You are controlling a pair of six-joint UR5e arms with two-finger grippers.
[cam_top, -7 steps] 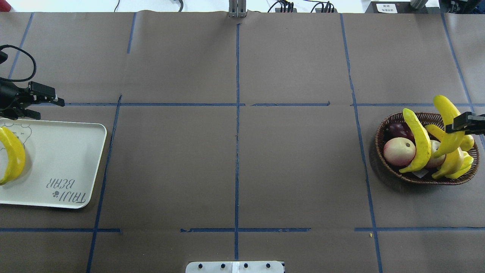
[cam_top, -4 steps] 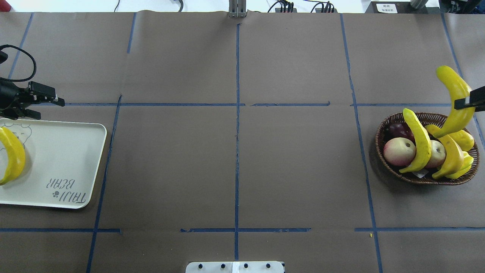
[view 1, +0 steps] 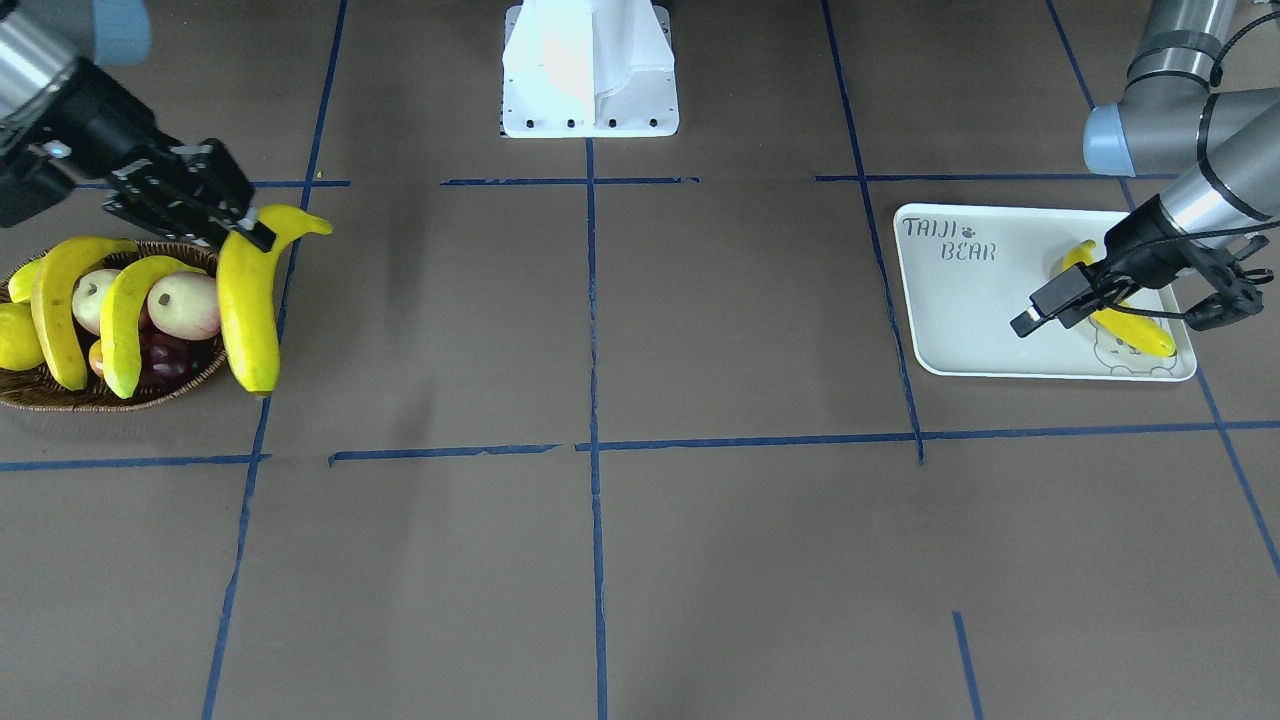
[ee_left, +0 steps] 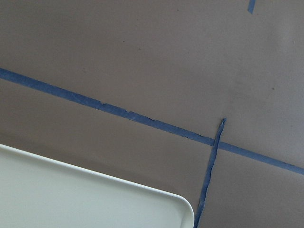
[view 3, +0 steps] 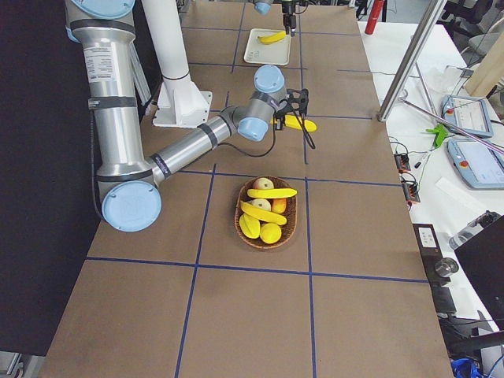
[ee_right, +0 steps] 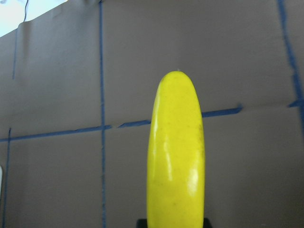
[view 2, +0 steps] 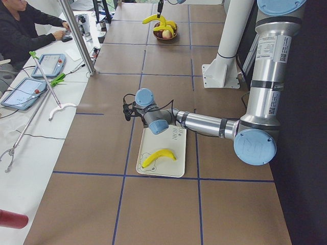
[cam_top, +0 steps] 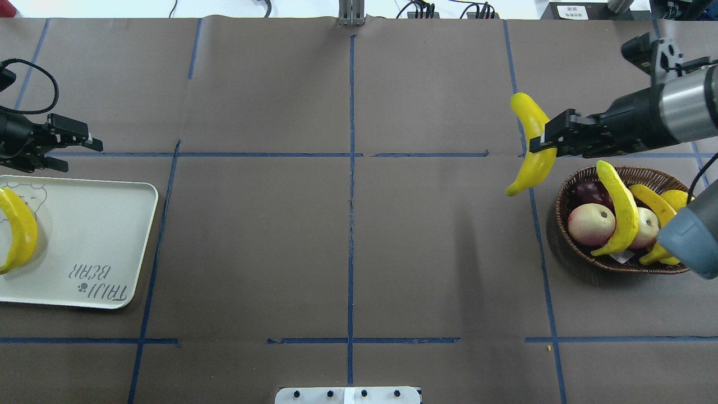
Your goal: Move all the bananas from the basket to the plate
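My right gripper (cam_top: 543, 145) is shut on a yellow banana (cam_top: 530, 147) and holds it in the air just past the far left rim of the wicker basket (cam_top: 562, 217). The held banana fills the right wrist view (ee_right: 175, 156) and hangs beside the basket in the front view (view 1: 250, 310). Two more bananas (cam_top: 620, 210) (cam_top: 650, 203) lie across the fruit in the basket. One banana (cam_top: 19, 230) lies on the white plate (cam_top: 90, 235) at the far left. My left gripper (cam_top: 84, 158) is open and empty, just beyond the plate's far edge.
Round peach-like fruits (cam_top: 590, 223), a dark fruit (cam_top: 589, 192) and plump yellow fruits (view 1: 15, 335) also sit in the basket. My right arm's elbow (cam_top: 693, 241) hides the basket's right part. The robot's white base (view 1: 590, 70) stands at the table's near edge.
My right gripper has lifted the banana out of the basket and carried it left, past the basket's rim. My left gripper has barely moved.
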